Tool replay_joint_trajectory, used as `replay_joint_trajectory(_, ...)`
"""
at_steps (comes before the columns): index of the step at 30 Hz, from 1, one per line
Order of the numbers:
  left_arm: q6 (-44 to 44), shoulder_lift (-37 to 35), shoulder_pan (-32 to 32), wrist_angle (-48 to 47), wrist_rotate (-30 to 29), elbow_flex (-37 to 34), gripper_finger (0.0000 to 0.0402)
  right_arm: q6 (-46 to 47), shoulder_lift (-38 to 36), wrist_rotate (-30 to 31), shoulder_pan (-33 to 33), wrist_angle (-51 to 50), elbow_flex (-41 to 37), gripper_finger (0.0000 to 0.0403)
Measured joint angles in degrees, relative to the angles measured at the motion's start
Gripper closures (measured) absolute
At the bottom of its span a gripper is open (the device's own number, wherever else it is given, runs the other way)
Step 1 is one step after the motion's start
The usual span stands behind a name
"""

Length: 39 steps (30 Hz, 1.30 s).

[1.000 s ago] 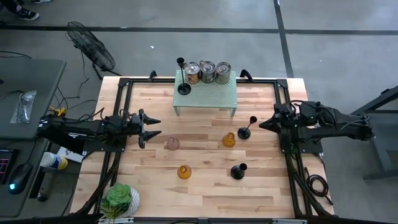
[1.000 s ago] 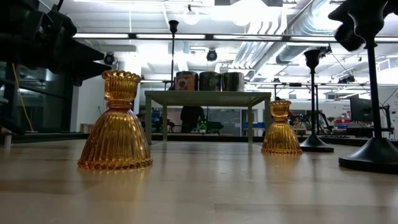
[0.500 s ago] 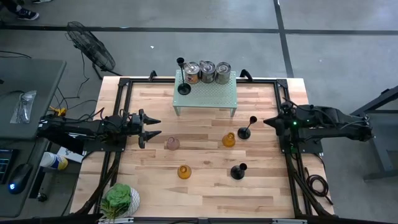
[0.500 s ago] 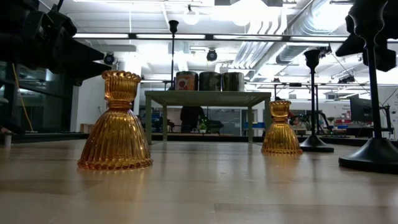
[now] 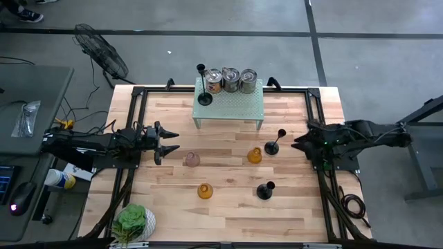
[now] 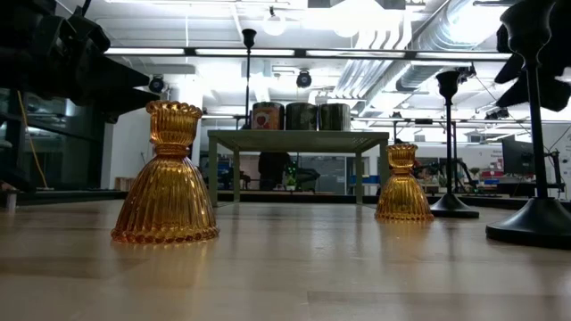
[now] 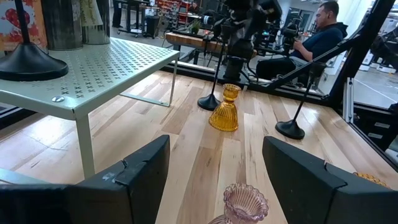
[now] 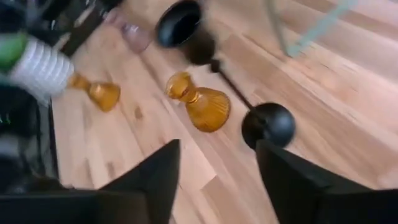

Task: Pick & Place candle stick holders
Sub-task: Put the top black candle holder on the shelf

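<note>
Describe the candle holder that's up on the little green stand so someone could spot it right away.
Find the pale green perforated stand at the table's far edge. Three metal cans stand in a row on it, and the black candle holder stands at the left end of that row. It is the only holder raised off the wood; the other five stand on the tabletop.

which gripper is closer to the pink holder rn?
Left. The left gripper, open, sits just beside the pink holder on its left-arm side. The right gripper, also open, is across the table, past the amber holder and a black holder.
</note>
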Motion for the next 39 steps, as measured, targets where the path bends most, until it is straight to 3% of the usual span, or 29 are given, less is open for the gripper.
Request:
replay_joint_trajectory(4,0.0,0.0,0.0,0.0,0.0,0.0,0.0148,-6.0,0.1,0.2,3.0,12.6,-6.1,0.0157)
replay_joint_trajectory(8,0.0,0.0,0.0,0.0,0.0,0.0,0.0148,-9.0,0.1,0.6,4.2,21.4,-11.0,0.0153)
replay_joint_trajectory(12,0.0,0.0,0.0,0.0,0.0,0.0,0.0148,-12.6,0.1,2.3,4.2,22.0,-13.7,0.0157)
replay_joint_trajectory(20,0.0,0.0,0.0,0.0,0.0,0.0,0.0148,-20.0,0.6,12.7,4.1,23.4,-14.5,0.0158)
replay_joint_trajectory(34,0.0,0.0,0.0,0.0,0.0,0.0,0.0148,-21.9,8.7,13.9,-0.4,29.5,-14.5,0.016)
replay_joint_trajectory(39,0.0,0.0,0.0,0.0,0.0,0.0,0.0148,-21.3,11.1,13.9,-1.1,31.7,-14.5,0.0179)
